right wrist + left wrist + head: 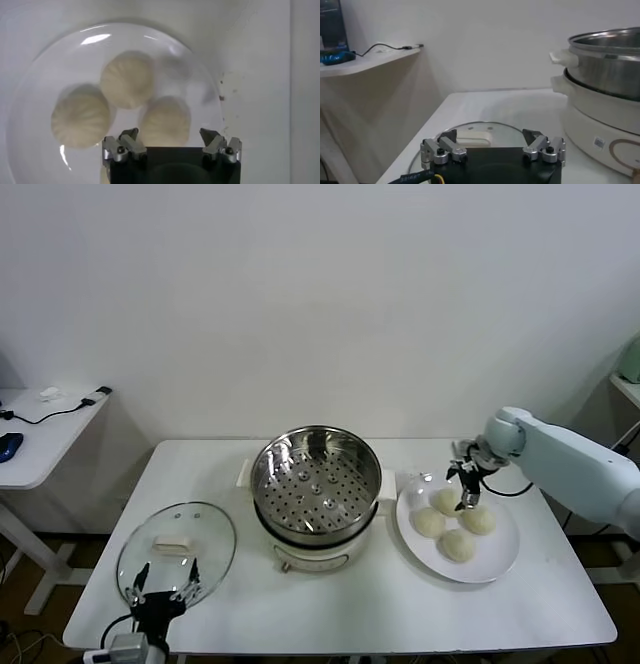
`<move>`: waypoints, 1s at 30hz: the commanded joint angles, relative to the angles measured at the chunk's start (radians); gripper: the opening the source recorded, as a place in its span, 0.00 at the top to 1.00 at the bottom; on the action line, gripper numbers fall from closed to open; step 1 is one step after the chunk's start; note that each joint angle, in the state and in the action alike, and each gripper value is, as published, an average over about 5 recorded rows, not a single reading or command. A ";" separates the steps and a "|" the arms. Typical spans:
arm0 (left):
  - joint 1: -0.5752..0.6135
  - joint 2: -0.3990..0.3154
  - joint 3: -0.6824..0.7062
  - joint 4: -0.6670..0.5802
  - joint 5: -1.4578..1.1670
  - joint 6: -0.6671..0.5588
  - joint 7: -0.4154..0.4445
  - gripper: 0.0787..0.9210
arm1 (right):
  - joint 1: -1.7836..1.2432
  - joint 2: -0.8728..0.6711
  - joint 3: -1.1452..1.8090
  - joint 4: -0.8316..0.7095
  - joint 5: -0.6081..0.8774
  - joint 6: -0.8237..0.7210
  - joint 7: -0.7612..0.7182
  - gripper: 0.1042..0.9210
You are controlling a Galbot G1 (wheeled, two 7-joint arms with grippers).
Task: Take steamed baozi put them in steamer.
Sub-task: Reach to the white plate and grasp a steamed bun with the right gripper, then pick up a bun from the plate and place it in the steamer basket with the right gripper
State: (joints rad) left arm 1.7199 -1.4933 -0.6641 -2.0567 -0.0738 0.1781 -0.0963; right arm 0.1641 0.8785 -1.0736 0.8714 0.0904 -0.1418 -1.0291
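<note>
From the head view, a white table [330,604] carries the steamer [316,494] at its middle: a shiny steel pot with a perforated floor on a white base, with nothing inside it. To its right lies a white plate [500,559] holding four steamed baozi [457,545] in a close cluster. The right gripper [467,487] hangs over the far part of the plate, its jaws apart and pointing down just above the buns, between the far two; whether a fingertip touches a bun I cannot tell from here. On the near left of the table rests a glass lid [205,529] with a white handle. The left gripper [164,584] sits low at the near left edge, over the lid's near rim, jaws apart and holding nothing. A side table [40,439] stands further left with a cable on it.

In the left wrist view, the left gripper [492,145] shows its two fingers spread wide, with the glass lid [470,131] lying flat just beyond them and the steamer [610,95] rising to one side.

In the right wrist view, the right gripper [171,142] stands with its fingers wide apart above the plate [30,100]. Three steamed baozi [129,79] are plain to see, and one of them lies directly beneath the gap between the fingers. Nothing is gripped.
</note>
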 commanded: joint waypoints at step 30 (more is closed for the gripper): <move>0.009 -0.002 -0.009 -0.010 0.007 0.005 -0.024 0.12 | 0.130 -0.001 -0.063 0.038 0.045 0.025 -0.044 0.31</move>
State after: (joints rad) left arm 1.7286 -1.4954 -0.6727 -2.0650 -0.0671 0.1831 -0.1170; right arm 0.2473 0.8855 -1.1161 0.8788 0.1350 -0.1171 -1.0664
